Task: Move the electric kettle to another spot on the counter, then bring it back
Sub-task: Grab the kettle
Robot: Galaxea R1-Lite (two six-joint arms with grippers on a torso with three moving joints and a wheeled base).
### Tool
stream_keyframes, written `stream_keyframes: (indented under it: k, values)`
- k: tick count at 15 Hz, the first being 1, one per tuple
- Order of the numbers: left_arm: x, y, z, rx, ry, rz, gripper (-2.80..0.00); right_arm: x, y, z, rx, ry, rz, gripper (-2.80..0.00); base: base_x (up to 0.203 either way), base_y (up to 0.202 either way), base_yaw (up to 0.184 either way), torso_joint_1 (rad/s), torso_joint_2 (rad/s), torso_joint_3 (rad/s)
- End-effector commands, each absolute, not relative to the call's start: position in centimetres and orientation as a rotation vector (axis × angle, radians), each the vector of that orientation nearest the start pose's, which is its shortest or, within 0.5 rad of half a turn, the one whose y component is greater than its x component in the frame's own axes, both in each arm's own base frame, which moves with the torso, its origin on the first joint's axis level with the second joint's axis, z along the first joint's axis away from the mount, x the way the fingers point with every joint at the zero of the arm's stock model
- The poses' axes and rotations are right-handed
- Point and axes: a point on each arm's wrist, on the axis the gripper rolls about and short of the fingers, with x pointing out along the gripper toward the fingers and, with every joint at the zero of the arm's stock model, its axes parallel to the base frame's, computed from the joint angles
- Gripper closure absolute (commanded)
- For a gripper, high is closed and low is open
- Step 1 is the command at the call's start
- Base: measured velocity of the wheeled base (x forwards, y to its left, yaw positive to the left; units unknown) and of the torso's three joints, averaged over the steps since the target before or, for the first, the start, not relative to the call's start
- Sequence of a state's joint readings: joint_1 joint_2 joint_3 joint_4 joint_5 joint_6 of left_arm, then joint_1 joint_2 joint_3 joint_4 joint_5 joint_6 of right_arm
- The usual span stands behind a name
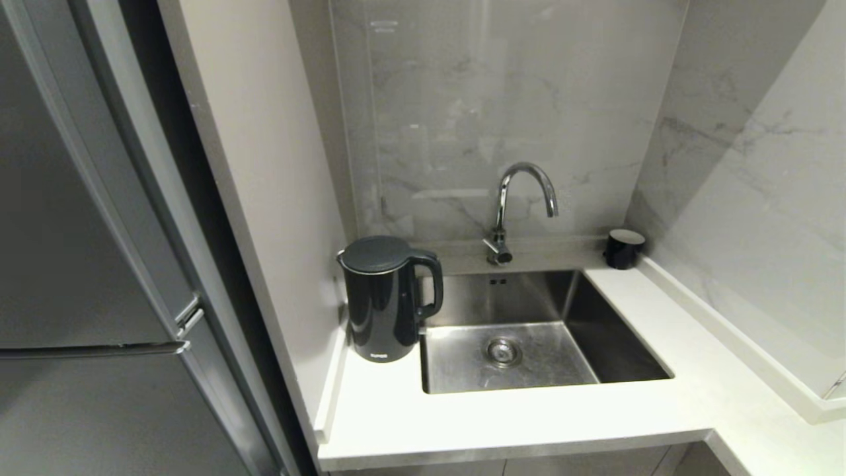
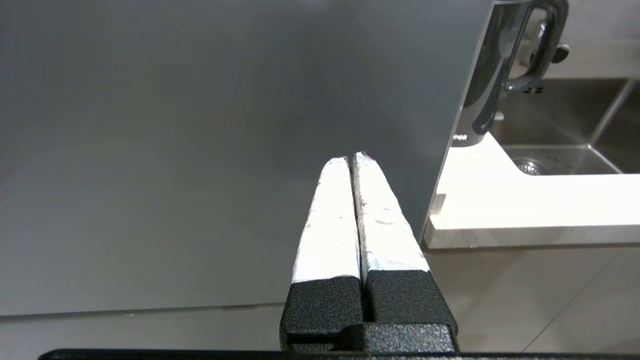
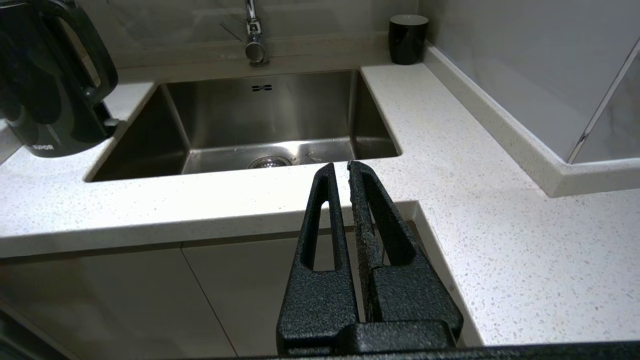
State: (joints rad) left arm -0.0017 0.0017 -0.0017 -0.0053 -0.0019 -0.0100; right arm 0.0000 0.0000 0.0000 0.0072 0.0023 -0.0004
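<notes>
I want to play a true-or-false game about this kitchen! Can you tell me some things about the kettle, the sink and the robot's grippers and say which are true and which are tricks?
1. The electric kettle stands upright on the counter, left of the sink. True.
2. The kettle's handle points away from the sink. False: the handle faces the sink.
3. A small black cup sits in the back corner, right of the faucet. True.
4. The left gripper is clamped on the kettle's handle. False: it is shut on nothing, hanging in front of the grey fridge panel.
5. The right gripper is shut and holds nothing, near the counter's front edge. True.
6. The sink is full of dishes. False: only its drain shows.
</notes>
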Motion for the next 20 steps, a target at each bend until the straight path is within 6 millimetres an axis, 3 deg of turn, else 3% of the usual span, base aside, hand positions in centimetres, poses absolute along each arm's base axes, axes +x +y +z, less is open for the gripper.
stream_keyframes:
  k: [1, 11, 20]
  values:
    - [-2.28, 0.00, 7.66, -0.011, -0.006, -0.003, 0.00, -2.27, 0.01, 7.47, 0.000, 0.009, 0.003, 0.00, 0.000, 0.000, 0.000, 0.141, -0.34, -0.191]
    - [-2.28, 0.00, 7.66, -0.011, -0.006, -0.004, 0.00, -2.27, 0.01, 7.48, -0.002, 0.008, 0.003, 0.00, 0.000, 0.000, 0.000, 0.118, -0.26, -0.146]
    - [-2.28, 0.00, 7.66, -0.011, -0.006, -0.003, 0.00, -2.27, 0.01, 7.47, 0.000, 0.009, 0.003, 0.00, 0.000, 0.000, 0.000, 0.008, -0.02, -0.010]
